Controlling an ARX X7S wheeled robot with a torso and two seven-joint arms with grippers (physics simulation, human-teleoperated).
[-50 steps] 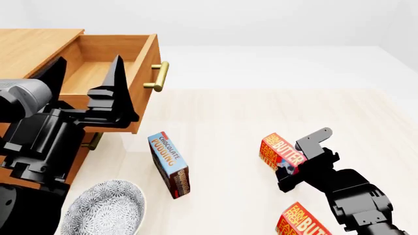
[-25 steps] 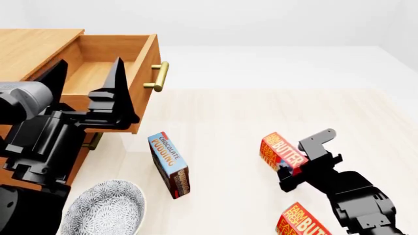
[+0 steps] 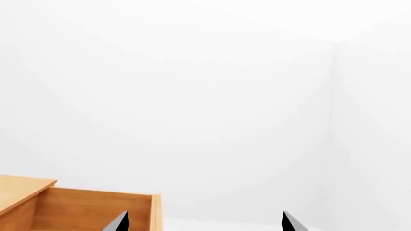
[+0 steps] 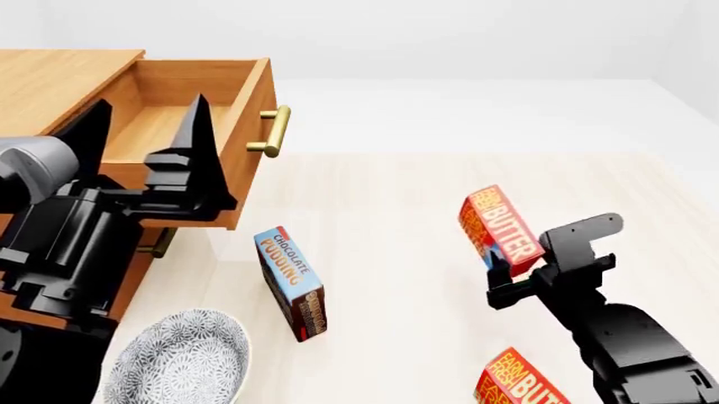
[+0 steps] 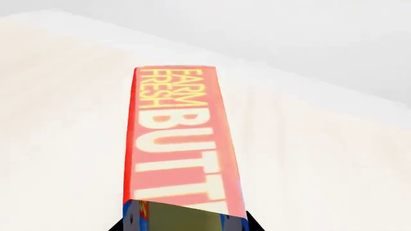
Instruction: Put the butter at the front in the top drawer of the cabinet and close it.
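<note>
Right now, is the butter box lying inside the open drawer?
No, the right gripper holds the butter box up, away from the drawer.

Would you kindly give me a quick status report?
Right end effector shut on butter, lifted. Left end effector open by top drawer, which is open. Pudding box below path.

The top drawer (image 4: 185, 118) stands pulled out, its inside bare wood and open from above. My left gripper (image 4: 146, 139), fingers (image 4: 202, 147) spread wide, stands in front of its near side, so the free way in is from the handle (image 4: 273, 130) side. Between my right gripper (image 4: 528, 265), clamped on the butter (image 4: 500, 227) held clear of the surface (image 4: 393, 210), and that drawer lies bare surface. Lower down, the chocolate pudding box (image 4: 290, 282) and patterned bowl (image 4: 185, 358) stand near the cabinet (image 4: 56, 80); a second butter carton (image 4: 523, 379) lies just beside my right arm.
</note>
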